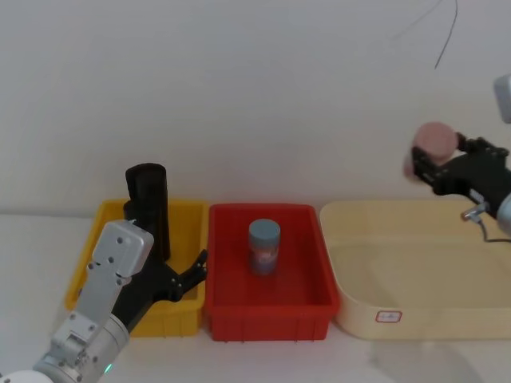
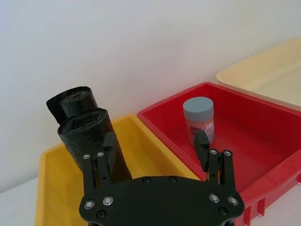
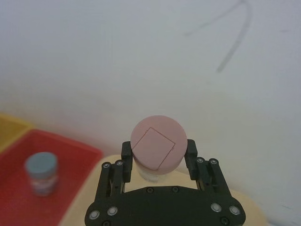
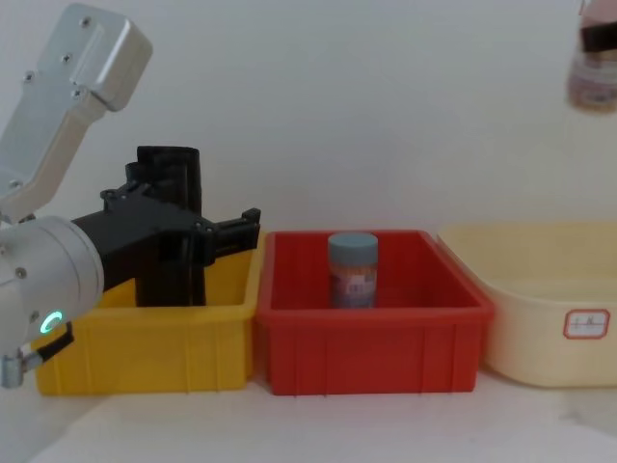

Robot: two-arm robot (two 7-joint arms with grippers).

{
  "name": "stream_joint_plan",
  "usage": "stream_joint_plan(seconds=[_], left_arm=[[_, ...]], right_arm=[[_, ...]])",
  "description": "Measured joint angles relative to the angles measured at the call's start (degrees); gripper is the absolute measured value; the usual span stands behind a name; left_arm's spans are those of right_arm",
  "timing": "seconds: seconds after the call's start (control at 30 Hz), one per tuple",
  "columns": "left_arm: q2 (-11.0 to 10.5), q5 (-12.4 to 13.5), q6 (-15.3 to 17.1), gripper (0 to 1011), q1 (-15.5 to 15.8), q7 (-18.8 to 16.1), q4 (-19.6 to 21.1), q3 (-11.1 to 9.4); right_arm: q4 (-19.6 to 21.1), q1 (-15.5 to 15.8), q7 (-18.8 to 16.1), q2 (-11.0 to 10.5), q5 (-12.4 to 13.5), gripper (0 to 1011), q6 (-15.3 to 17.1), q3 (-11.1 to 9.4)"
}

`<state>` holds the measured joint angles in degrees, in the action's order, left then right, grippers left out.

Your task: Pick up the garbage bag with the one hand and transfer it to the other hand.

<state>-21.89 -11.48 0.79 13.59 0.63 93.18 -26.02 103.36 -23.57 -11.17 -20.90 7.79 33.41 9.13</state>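
Two fingers of one hand (image 2: 155, 139) spread, empty, over yellow bin (image 1: 185, 207). Garbage bag (image 2: 89, 136) upright in that bin, axis vertical, just outside the gap, toward robot's left. Nearer this arm; other hand (image 3: 158, 149) well apart, clamped on pink-capped bottle (image 3: 155, 141).

A robot test bench, this was, a lab set-up by every sign: bare white wall (image 1: 255, 80), plain white table (image 1: 263, 359), a few thin dark lines marked on the wall. Lined up side by side sat a yellow bin (image 4: 145, 362), a red bin (image 4: 371, 347) and a cream tub (image 4: 540, 338), the tub wearing a small label (image 4: 585, 323).
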Motion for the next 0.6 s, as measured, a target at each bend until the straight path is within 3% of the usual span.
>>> stream_joint_plan(seconds=[0.3, 0.6], left_arm=[[0.00, 0.00, 0.00, 1001, 0.00, 0.00, 0.00, 0.00], [0.00, 0.00, 0.00, 1001, 0.00, 0.00, 0.00, 0.00]], right_arm=[[-3.77, 0.26, 2.74, -1.37, -2.03, 646, -0.92, -3.61], [-6.76, 0.09, 3.02, -2.30, -2.71, 645, 1.41, -5.02]])
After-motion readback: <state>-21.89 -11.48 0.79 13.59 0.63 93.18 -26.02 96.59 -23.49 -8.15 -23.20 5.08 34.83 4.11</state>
